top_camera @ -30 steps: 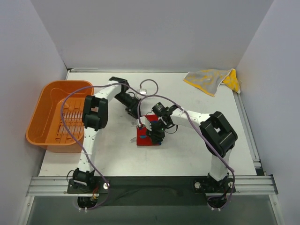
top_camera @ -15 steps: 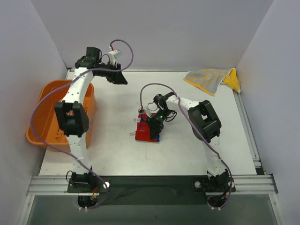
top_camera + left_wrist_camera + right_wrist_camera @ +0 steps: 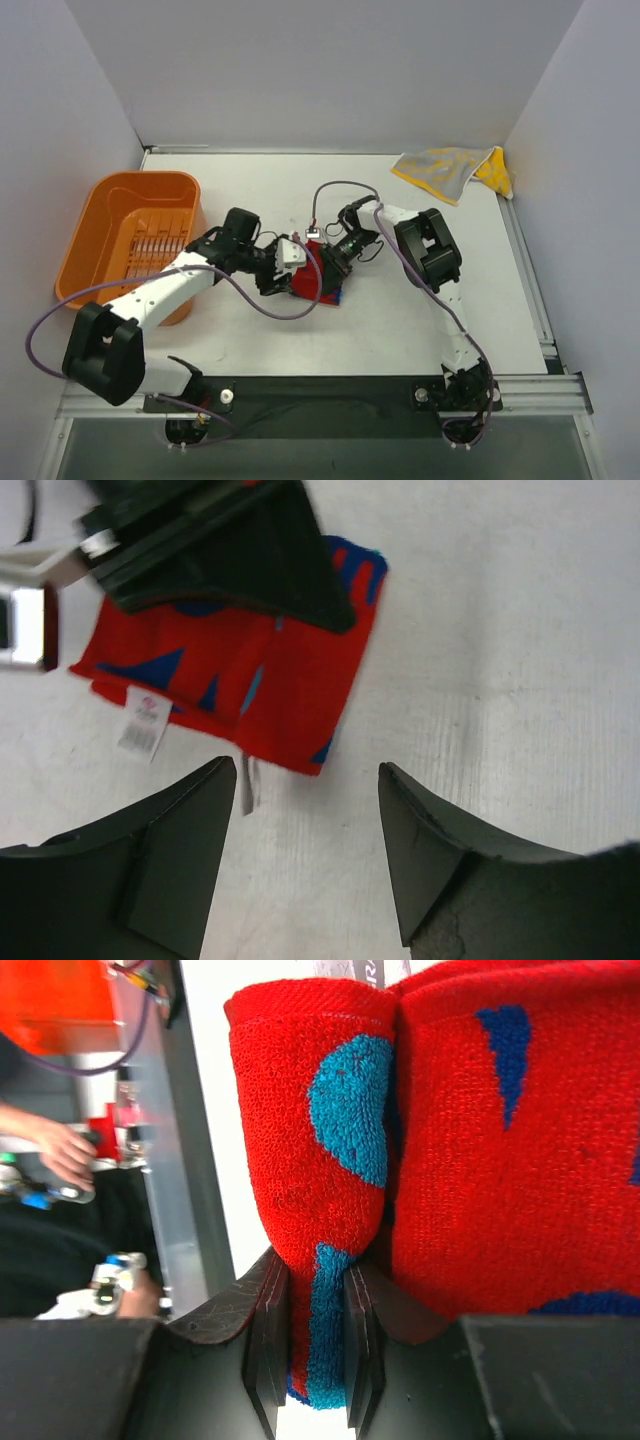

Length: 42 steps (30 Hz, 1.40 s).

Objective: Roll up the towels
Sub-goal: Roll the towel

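Red towel (image 3: 318, 288) lies mid-surface, slightly left of centre, folded into a thick pad. In the left wrist view it is red with dark blue and turquoise shapes, and a white label (image 3: 143, 720) hangs off its edge.

Right end effector (image 3: 336, 262) comes down on the towel's far-right side. In its wrist view the two fingers (image 3: 268, 1345) are clamped on a doubled fold of red-and-turquoise cloth, pinched tight, with the rest of the towel bulging beside it.

Left arm stretches raised above the surface (image 3: 400, 310) from the left. Left end effector (image 3: 286, 272) sits above the towel's left edge. In its wrist view I read the jaws as spread apart with nothing between them but bare surface. The towel's near edge lies beyond the fingertips (image 3: 215, 780), not touching them as far as I can tell.

Yellow towel (image 3: 450, 168) lies crumpled in the far right corner, well apart from both arms.

Orange tub (image 3: 110, 215) stands at the left edge; the left arm's forearm passes just beside its near right corner.
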Motion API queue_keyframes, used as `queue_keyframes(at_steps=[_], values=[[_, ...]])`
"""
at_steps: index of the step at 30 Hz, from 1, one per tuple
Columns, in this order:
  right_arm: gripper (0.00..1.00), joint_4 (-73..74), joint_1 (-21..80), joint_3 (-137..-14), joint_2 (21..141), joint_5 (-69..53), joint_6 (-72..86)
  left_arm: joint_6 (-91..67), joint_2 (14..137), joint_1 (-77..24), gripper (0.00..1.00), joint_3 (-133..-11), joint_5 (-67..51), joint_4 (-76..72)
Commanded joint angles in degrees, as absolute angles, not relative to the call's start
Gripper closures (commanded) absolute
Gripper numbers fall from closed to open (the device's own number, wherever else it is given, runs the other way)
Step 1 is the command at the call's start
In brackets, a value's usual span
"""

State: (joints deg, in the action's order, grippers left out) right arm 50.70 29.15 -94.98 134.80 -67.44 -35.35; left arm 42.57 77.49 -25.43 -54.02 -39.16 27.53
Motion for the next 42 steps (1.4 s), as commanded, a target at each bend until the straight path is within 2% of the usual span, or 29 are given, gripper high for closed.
queue_keyframes(at_steps=[1,10,16,20,21,23,24,27,28,30,33,34,36,37,42], values=[[1.0,56.69,28.48,-96.77,136.58,-72.07,-35.68,54.58,77.86,-31.45,0.3,-51.33,-35.25,19.26],[1.0,57.48,27.6,-96.59,137.2,-71.72,-36.39,60.2,89.11,-35.5,0.3,-53.61,-37.53,16.61],[0.98,57.48,26.81,-97.56,138.16,-71.37,-35.86,63.98,95.88,-37.7,0.33,-55.1,-33.69,16.52],[0.94,57.57,26.72,-99.14,138.69,-70.05,-34.9,65.3,100.18,-38.93,0.42,-59.83,-31.11,22.29],[0.93,57.66,26.63,-99.66,138.95,-69.53,-34.46,65.04,100.8,-39.11,0.52,-61.16,-31.2,24.67],[0.87,57.57,26.11,-100.98,139.04,-68.12,-33.23,64.69,102.12,-39.64,0.62,-63.36,-30.5,29.94],[0.85,57.57,25.93,-101.42,138.96,-67.59,-32.87,63.73,102.39,-39.64,0.7,-64.67,-30.41,31.28],[0.76,57.57,24.09,-104.84,138.78,-65.13,-30.15,60.75,102.92,-39.99,0.77,-67.22,-30.5,37.51],[0.68,57.57,23.47,-107.46,138.61,-64.95,-29.02,59.95,103.27,-40.08,0.8,-67.85,-30.5,39.36],[0.59,57.48,21.19,-109.76,137.91,-63.55,-26.99,57.67,104.5,-39.99,0.84,-68.9,-30.59,44.37],[0.33,57.3,18.11,-110.13,134.04,-62.58,-26.28,55.56,105.38,-39.2,0.86,-68.73,-31.81,47.63],[0.19,57.3,17.24,-109.95,131.86,-62.14,-26.02,54.94,105.73,-38.59,0.86,-68.82,-32.25,47.98],[0.17,57.04,14.34,-108.29,129.21,-61.88,-25.58,53.62,106.43,-38.06,0.85,-69.87,-32.95,49.83],[0.12,56.87,13.46,-107.5,126.68,-61.61,-25.4,53.27,107.91,-37.27,0.85,-72.31,-33.74,50.79],[0.13,53.8,8.97,-99.7,117.35,-57.41,-24.44,48.53,116.09,-33.32,0.83,-83.3,-38.58,58.53]])
